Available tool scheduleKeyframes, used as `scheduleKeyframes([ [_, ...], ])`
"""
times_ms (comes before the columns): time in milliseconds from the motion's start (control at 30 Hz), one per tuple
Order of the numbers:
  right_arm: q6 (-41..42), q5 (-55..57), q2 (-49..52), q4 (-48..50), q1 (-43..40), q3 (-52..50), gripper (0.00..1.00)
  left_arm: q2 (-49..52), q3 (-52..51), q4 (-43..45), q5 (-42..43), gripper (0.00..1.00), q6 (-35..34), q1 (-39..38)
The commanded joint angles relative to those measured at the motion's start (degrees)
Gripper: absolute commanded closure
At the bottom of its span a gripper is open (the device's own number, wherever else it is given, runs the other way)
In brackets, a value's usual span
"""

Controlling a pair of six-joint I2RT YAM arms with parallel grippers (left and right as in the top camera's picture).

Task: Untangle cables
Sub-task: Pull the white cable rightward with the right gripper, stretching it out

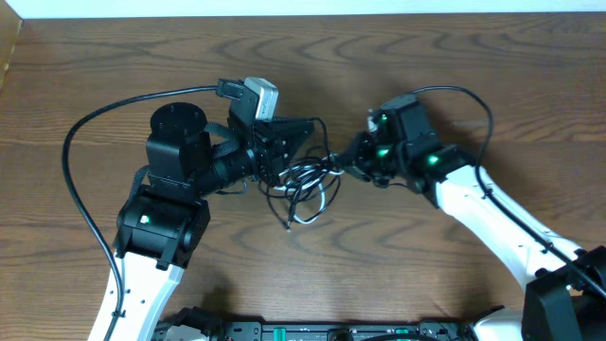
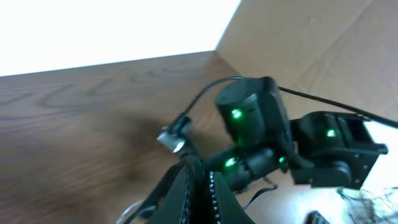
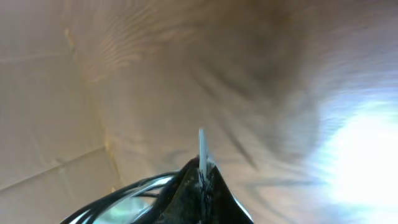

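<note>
Left gripper and right gripper both clamped on the cables at mid-table.
The left gripper's fingers press together on a black cord. The loose tangle hangs above the wooden table between the two arms. The right gripper's fingers are closed as well, with a white strand sticking up from between them.
</note>
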Motion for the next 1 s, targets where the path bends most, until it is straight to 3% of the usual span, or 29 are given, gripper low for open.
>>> scheduleKeyframes([
  [0,-5.2,1.2,0.5,-1.7,-5.4,0.0,0.99,-0.2,0.6,0.0,-5.9,0.92,1.6,0.0],
  [333,-13.2,0.6,0.5,-12.0,-24.3,0.0,0.99,-0.2,0.6,-1.6,-13.6,0.92,4.1,3.0],
  [967,-27.3,-3.5,0.3,-22.6,-57.1,0.0,0.99,-0.2,0.6,-4.0,-13.8,0.92,4.1,18.3],
])
